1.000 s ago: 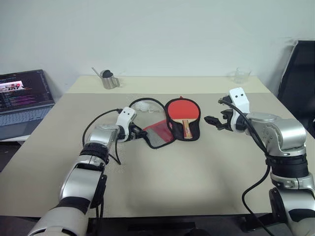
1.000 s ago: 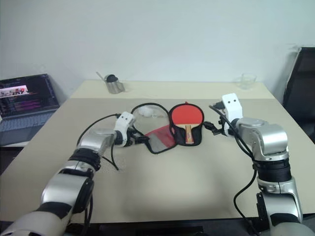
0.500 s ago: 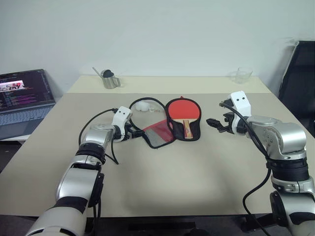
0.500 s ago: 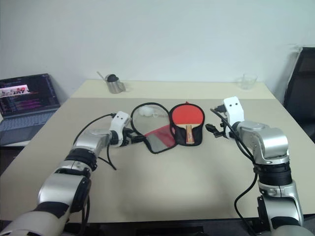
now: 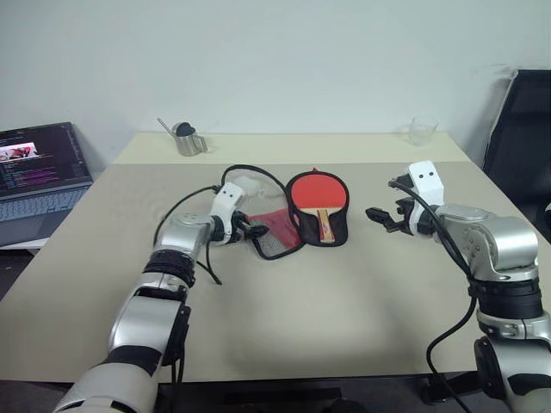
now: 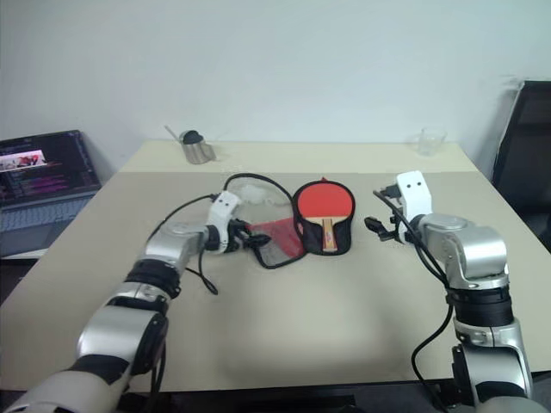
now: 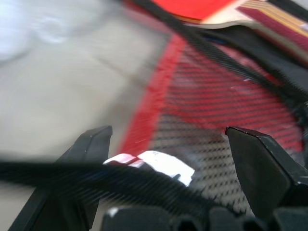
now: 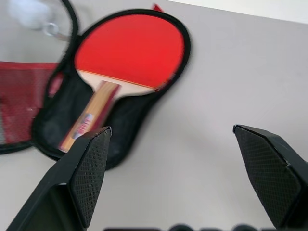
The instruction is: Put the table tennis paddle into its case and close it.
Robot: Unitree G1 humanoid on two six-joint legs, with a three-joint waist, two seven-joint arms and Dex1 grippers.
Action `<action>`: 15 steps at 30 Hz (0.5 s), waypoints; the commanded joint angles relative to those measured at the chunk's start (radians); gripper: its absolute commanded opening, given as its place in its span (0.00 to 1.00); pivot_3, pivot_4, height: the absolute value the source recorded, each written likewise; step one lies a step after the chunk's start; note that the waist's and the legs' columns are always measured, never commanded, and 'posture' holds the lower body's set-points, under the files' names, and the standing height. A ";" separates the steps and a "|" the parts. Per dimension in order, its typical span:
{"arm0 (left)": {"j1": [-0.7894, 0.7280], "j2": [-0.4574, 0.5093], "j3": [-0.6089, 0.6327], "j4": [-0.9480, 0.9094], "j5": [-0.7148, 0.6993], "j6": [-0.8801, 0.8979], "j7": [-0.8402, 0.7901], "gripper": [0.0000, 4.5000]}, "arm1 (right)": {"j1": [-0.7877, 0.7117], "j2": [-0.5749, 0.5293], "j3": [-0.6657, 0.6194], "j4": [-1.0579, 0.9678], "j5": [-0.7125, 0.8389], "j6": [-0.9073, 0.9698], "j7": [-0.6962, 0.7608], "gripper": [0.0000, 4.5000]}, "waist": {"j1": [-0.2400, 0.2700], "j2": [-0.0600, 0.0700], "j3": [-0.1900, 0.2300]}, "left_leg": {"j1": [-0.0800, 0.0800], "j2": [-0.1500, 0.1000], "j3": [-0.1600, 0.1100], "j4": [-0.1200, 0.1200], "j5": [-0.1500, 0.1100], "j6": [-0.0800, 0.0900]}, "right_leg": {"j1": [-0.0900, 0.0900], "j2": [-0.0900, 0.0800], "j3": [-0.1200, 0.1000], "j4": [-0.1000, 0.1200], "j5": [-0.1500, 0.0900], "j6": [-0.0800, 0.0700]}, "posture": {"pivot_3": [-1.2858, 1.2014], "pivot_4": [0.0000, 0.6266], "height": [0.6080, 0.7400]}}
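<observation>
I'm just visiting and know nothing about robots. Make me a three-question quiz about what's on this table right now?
1. True or false: the red-faced wooden table tennis paddle lies inside the opened black fabric case.
2. Which gripper is nearest the case's red mesh flap: A) left gripper B) right gripper?
3. Fill in: both grippers' jaws are ____.

Key: 1 true; 2 A; 3 open.

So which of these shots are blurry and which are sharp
Left wrist view: heavily smeared, the case mesh and its black zip edge across the bottom both soft. Right wrist view: the table tennis paddle fairly crisp, the white charm blurred. Left and right eye views: evenly lit, with soft shadows on the table.
</observation>
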 commanded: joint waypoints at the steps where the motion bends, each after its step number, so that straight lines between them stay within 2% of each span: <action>1: 0.001 -0.004 0.008 -0.050 -0.004 -0.015 -0.005 0.92 | -0.013 -0.005 -0.015 -0.022 -0.004 -0.023 -0.001 0.99 | 0.003 0.000 0.000 | 0.000 0.000 0.000 0.000 0.000 0.000 | 0.000 0.000 0.000 0.000 0.000 0.000 | 0.52 0.24 1.00; 8: 0.045 -0.073 0.000 -0.167 -0.031 0.019 -0.028 0.92 | -0.024 -0.032 -0.013 0.001 -0.015 -0.047 0.009 0.99 | 0.011 0.000 0.000 | -0.002 -0.002 0.000 0.001 0.000 0.000 | 0.000 -0.002 0.000 -0.002 0.000 0.000 | 0.52 0.24 1.00; 15: 0.065 -0.099 -0.003 -0.221 -0.032 0.042 -0.029 0.92 | -0.016 -0.098 -0.038 0.001 -0.012 -0.052 0.036 0.99 | 0.004 0.000 0.000 | -0.001 -0.001 0.000 0.001 0.000 0.000 | 0.000 -0.001 0.000 -0.001 0.000 0.000 | 0.52 0.24 1.00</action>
